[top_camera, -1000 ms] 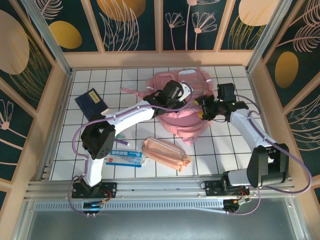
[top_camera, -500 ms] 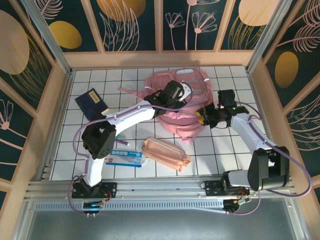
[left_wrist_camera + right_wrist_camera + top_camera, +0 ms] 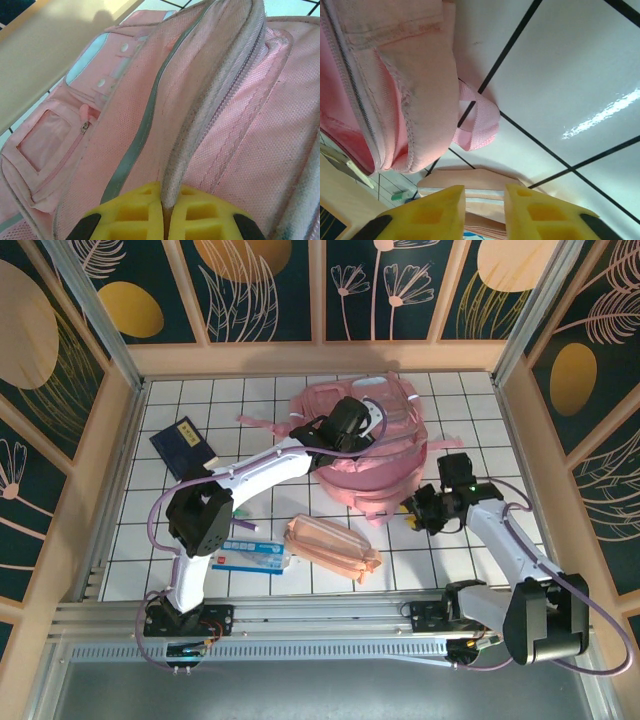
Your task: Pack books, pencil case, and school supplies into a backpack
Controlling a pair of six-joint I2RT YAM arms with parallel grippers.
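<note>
We see the left gripper (image 3: 165, 222) clamped shut on the zipper rim of the backpack (image 3: 378, 475), which lies at upper centre of the overhead frame. The right gripper (image 3: 485, 207) sits at the bag's lower right, fingers slightly apart with nothing between them. The pencil case (image 3: 330, 545) lies at lower centre, the booklet (image 3: 183, 445) and packet (image 3: 250, 556) at left, all outside the bag. We judge the thin rim could slip from that pinch, closing the mouth; the strap loop (image 3: 477, 122) could snag the right fingers.

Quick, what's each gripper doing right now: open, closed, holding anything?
Left gripper: shut on the zipper edge of the backpack.
Right gripper: fingers apart, holding nothing.
</note>
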